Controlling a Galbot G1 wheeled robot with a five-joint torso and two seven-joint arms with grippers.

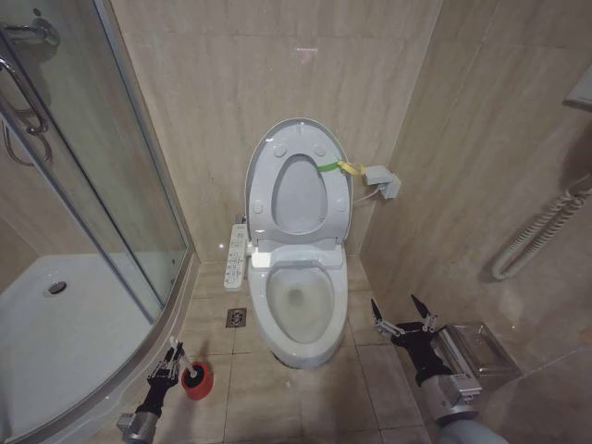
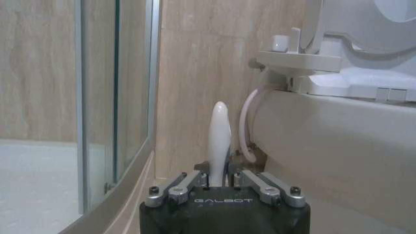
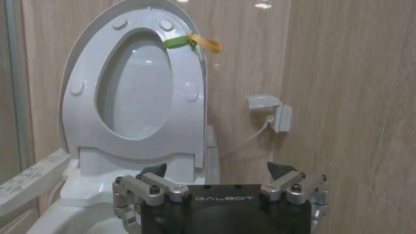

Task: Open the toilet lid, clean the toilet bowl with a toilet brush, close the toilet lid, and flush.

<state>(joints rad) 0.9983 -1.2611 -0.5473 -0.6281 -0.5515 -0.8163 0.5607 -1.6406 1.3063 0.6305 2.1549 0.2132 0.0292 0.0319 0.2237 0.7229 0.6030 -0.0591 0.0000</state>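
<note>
Glass, curved and metal-framed: shower door (image 1: pixel 88 176) across upper left of head view, white shower tray (image 1: pixel 55 324) below it, both outside the task. Lower left of same view: left gripper (image 1: pixel 170 364) lowered to floor level beside small toilet brush with thin pale handle and round red cup-like base (image 1: pixel 196 377), standing on beige floor tiles (image 1: pixel 277 388) between shower kerb and toilet. In left wrist view, pale handle (image 2: pixel 219 141) rising upright out of left gripper (image 2: pixel 219 183), fingers (image 2: pixel 188 183) drawn in against it from both sides; judged clenched on the brush near the handle's upper part, a grip suited to setting it straight back into its base. Centre of head view: large glossy white oval plastic toilet lid (image 1: pixel 298 180) raised with white seat ring against tiled wall, green-and-yellow strap (image 1: pixel 338 168) at its rim, presumably a pull-loop for gripper fingers. Below it, white elongated ceramic toilet bowl (image 1: pixel 298 301) exposed, water hole visible at bottom; opening step judged complete, brushing already done. White control panel (image 1: pixel 237 256) along bowl's left flank. Lower right of head view: right gripper (image 1: pixel 403 317) held apart from bowl's right side, fingers spread, grasping nothing; in right wrist view same gripper (image 3: pixel 218 170) facing raised lid (image 3: pixel 130 87) and strap (image 3: pixel 192 42), probably parked clear of the brush's path.
</note>
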